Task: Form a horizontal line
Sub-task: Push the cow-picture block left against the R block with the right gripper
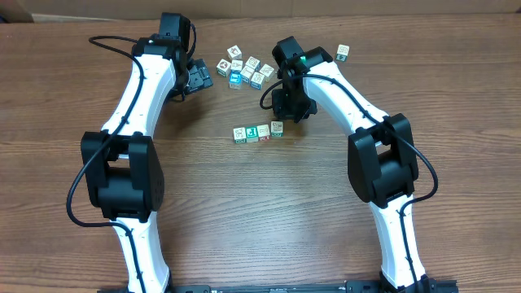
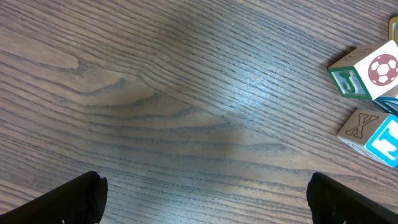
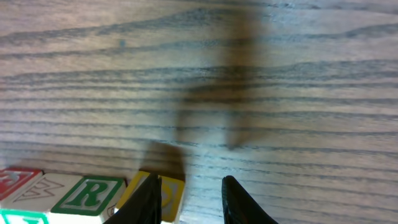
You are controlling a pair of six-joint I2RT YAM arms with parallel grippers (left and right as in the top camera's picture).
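Observation:
A short row of small picture cubes (image 1: 257,132) lies mid-table, its right end cube (image 1: 277,129) sitting slightly higher than the others. My right gripper (image 1: 291,111) hovers just above and to the right of that end. In the right wrist view the gripper (image 3: 186,202) stands partly open. A yellow-faced cube (image 3: 171,196) lies under its left finger, apart from the right finger, beside a green R cube (image 3: 87,194). My left gripper (image 1: 200,77) sits left of the loose clump (image 1: 244,69). It (image 2: 205,205) is wide open over bare wood.
A lone cube (image 1: 343,53) rests at the back right. Two clump cubes, one with a soccer ball (image 2: 367,71) and one with an X (image 2: 372,132), show at the right edge of the left wrist view. Both white arms reach in from the front.

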